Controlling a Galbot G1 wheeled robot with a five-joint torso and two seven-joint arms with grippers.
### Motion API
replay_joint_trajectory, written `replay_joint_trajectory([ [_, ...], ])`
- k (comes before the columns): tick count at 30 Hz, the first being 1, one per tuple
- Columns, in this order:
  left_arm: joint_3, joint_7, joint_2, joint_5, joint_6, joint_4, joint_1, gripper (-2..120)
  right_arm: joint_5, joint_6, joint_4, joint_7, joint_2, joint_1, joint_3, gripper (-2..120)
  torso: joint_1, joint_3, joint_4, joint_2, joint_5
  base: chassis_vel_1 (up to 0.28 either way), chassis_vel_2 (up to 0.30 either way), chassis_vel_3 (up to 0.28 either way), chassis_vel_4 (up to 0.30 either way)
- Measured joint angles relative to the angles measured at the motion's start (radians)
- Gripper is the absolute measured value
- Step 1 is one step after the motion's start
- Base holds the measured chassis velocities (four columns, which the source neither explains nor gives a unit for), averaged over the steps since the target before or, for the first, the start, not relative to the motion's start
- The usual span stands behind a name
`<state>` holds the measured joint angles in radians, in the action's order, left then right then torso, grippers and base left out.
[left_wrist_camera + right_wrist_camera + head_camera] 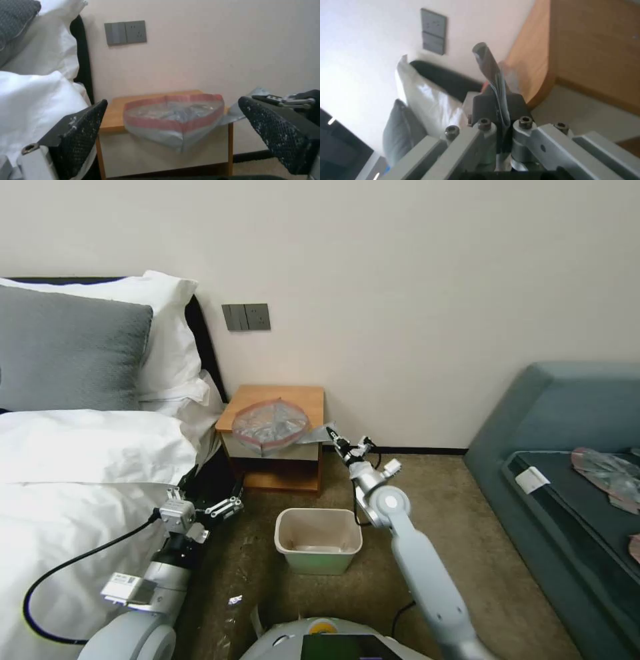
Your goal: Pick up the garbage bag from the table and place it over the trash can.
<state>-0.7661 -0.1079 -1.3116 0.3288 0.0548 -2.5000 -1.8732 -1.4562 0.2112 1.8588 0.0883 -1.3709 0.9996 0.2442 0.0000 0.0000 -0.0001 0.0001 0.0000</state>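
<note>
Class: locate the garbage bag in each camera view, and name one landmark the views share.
Head view: garbage bag on the table, corner pinched by the right tool.
Left wrist view: centre, draped over the table's front edge.
Right wrist view: grey strip clamped between the tool's fingers.
Shared landmark: wall switch plate.

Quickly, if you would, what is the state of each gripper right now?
Left gripper: open, holding nothing.
Right gripper: shut on the thin translucent grey plastic garbage bag.

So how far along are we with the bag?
Grasp done: the right claw is shut on a corner of the garbage bag. In hand: the lift, as the bag lies on the table, rim overhanging its front. The left claw waits open by the bed. Left: carry it over the trash can.
</note>
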Motion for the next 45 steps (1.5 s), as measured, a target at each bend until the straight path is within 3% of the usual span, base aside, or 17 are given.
replay_joint_trajectory([
  [9,0.001,0.008,0.043,0.042,-0.005,0.000,0.028,100,-0.006,-0.003,0.223,0.045,0.051,0.194,-0.013,0,0.000,0.000,0.0001,0.000,0.0000,0.000,0.000,0.000,0.000],
  [18,0.000,0.017,0.081,0.067,-0.005,0.000,0.037,100,0.099,0.006,0.330,0.023,0.009,0.386,-0.072,0,0.000,0.000,0.0002,0.000,-0.0001,0.000,0.000,0.000,0.000],
  [28,0.003,0.025,0.087,0.077,-0.004,0.000,0.048,100,0.224,0.005,0.372,0.022,-0.009,0.497,-0.111,0,0.000,0.000,0.0001,0.000,-0.0001,0.000,0.000,0.000,0.000],
  [33,0.003,0.025,0.082,0.080,-0.001,0.000,0.053,100,0.353,0.003,0.348,-0.051,0.026,0.530,-0.089,0,0.000,0.000,0.0000,0.000,0.0001,0.000,0.000,0.000,0.000],
  [45,0.007,0.024,0.072,0.080,0.007,0.000,0.059,100,0.423,-0.002,0.329,-0.079,0.059,0.583,-0.038,0,0.000,0.000,0.0000,0.000,0.0001,0.000,0.000,0.000,0.000],
])
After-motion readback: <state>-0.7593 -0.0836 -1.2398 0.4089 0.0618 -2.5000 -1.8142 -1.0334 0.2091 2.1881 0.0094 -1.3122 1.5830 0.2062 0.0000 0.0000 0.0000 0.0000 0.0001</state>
